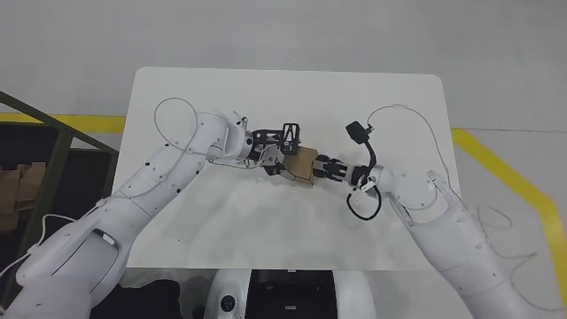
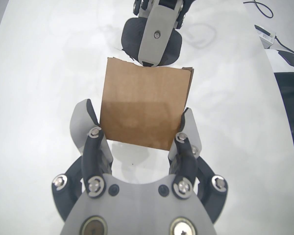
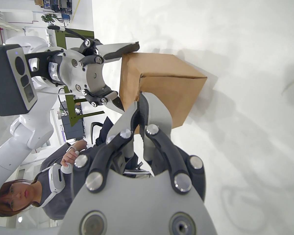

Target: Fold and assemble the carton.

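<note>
The carton [image 2: 147, 91], brown cardboard folded into a box-like form, is found near the middle of the table [image 1: 221, 97], between the two grippers. Its left end is taken by the left gripper [image 2: 139, 114]. That gripper's fingers [image 2: 84, 116] are spread wide, one pressed against each side of the carton, so that it is clamped across its width. The right end is taken by the right gripper [image 3: 139, 102], whose fingers are drawn almost together and pinched on a thin cardboard wall at the carton's edge. The grippers are set facing each other, left and right, with the carton's length between them. The carton is held above the table, not rested on it.
</note>
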### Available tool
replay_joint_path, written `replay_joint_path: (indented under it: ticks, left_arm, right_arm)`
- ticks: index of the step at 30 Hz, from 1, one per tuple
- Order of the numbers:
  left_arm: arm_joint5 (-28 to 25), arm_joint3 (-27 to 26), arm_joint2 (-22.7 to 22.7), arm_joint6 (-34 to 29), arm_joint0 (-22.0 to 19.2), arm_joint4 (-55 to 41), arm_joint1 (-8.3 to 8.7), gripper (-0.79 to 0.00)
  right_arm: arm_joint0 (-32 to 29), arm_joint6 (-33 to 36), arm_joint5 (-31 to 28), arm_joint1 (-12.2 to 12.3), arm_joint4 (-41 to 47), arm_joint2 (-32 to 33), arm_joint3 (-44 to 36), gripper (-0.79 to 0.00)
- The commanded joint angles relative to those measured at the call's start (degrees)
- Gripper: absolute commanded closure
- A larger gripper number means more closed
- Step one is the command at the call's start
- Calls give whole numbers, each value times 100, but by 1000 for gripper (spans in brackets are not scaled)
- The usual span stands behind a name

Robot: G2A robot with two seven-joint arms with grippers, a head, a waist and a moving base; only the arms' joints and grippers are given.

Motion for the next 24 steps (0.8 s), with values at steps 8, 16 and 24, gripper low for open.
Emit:
replay_joint_path:
  ticks: [8, 16, 24]
  left_arm:
    - [0, -36, -132, -65, -27, -11, 20, -634]
    - [36, -202, -284, -58, 47, -85, 44, -785]
    - [0, -207, -858, 818, 384, -460, 305, -785]
  right_arm:
    - [-484, -276, 17, 130, -67, 642, -507, -40]
    - [-795, -385, -200, 183, 115, 983, -576, -785]
    - [-802, -738, -1174, 180, 192, 1137, -256, -785]
